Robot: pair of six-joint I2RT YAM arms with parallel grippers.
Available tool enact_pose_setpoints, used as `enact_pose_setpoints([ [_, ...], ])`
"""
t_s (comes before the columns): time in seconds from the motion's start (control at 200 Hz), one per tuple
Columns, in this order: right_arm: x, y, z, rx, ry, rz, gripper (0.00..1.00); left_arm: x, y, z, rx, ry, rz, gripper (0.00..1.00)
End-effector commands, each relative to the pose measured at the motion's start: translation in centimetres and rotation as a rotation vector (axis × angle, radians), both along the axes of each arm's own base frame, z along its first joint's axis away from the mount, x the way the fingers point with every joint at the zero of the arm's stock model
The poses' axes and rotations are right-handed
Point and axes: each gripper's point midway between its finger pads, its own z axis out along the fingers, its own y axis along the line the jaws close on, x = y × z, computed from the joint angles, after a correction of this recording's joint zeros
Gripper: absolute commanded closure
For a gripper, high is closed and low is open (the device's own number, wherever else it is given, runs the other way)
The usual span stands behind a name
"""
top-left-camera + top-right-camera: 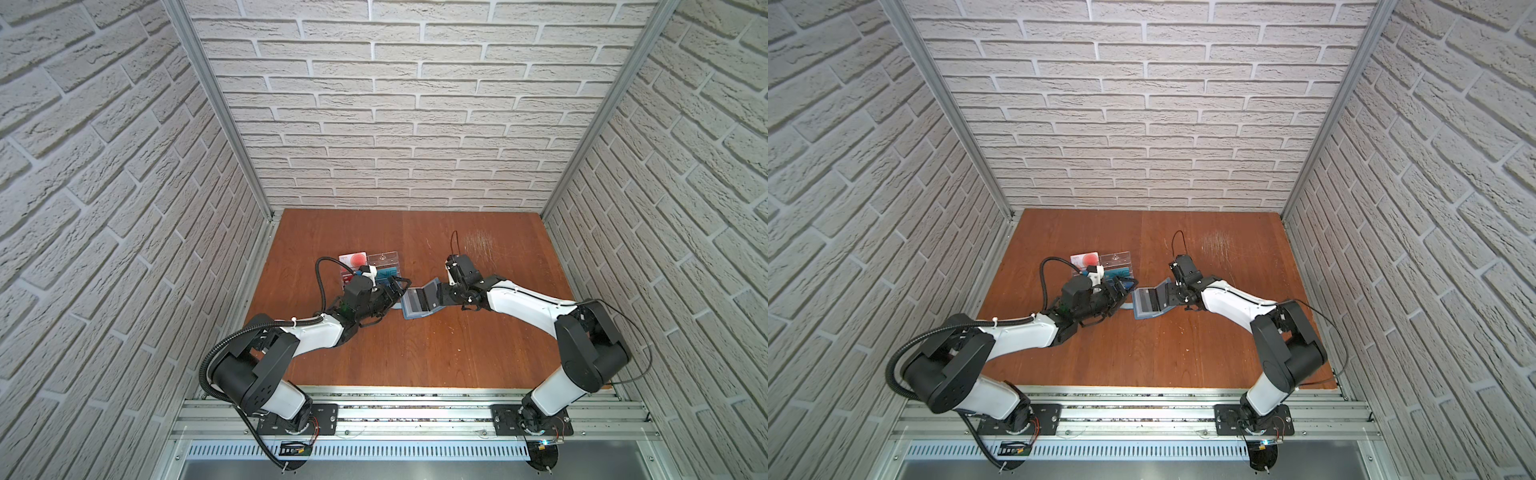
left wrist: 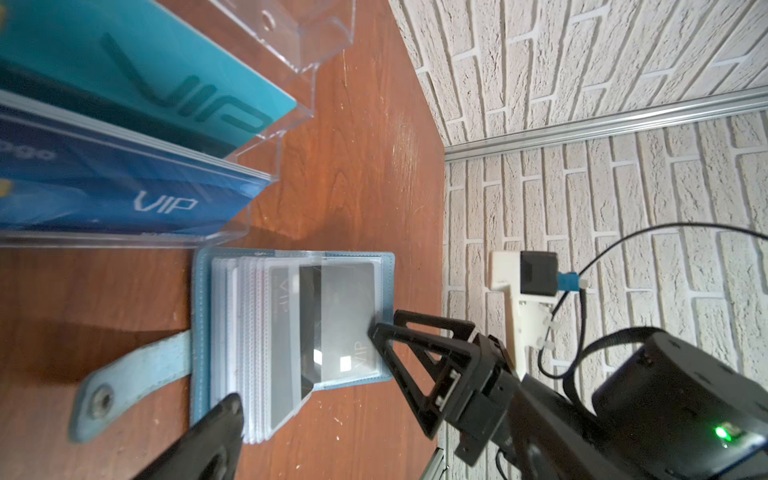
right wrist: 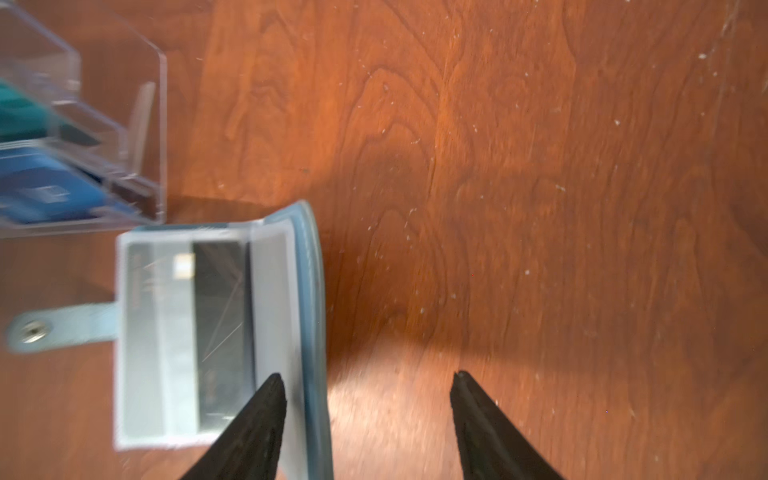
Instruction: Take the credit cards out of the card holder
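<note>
Right gripper (image 3: 368,374) stands with its jaws parted astride the raised cover of the slate-blue card holder (image 3: 187,332), which lies open on the wooden table (image 1: 415,357) just beside a clear acrylic rack (image 2: 320,41). Left gripper (image 1: 401,289), wide open, has one finger (image 2: 216,432) at the sleeves' corner near the snap strap (image 2: 137,374). A grey credit card (image 2: 345,316) with a dark band sits in the top clear sleeve.

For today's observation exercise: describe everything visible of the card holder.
The card holder is a slate-blue, leather-like case lying open on the wooden table, beside the clear rack. Clear sleeves hold a grey VIP card; its snap strap lies flat. One cover is raised, straddled by the open right gripper.
</note>
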Motion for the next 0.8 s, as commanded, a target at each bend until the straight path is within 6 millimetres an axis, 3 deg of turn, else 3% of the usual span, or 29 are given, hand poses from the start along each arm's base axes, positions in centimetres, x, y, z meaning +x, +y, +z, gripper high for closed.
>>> enact_pose_setpoints([
  [0.0, 0.6, 2.0, 4.3, 0.116, -0.15, 0.057, 0.37, 0.7, -0.5, 2.1, -0.02, -0.051, 0.009, 0.02],
  [0.115, 0.1, 3.2, 5.6, 0.123, -0.197, 0.109, 0.38, 0.8, -0.2, 2.4, -0.012, -0.056, 0.023, 0.02],
  [0.25, -0.8, 6.1, 6.0, 0.176, -0.203, 0.215, 0.38, 0.8, -0.1, 2.5, -0.012, -0.056, 0.029, 0.02],
  [0.5, -0.5, 8.2, 2.0, 0.186, -0.06, 0.23, 0.41, 0.1, 1.0, 2.1, -0.002, -0.059, 0.06, 0.02],
  [0.795, 0.4, 7.5, -2.1, 0.198, 0.061, 0.178, 0.41, 0.5, 0.4, 0.7, 0.001, -0.045, 0.048, 0.02],
])
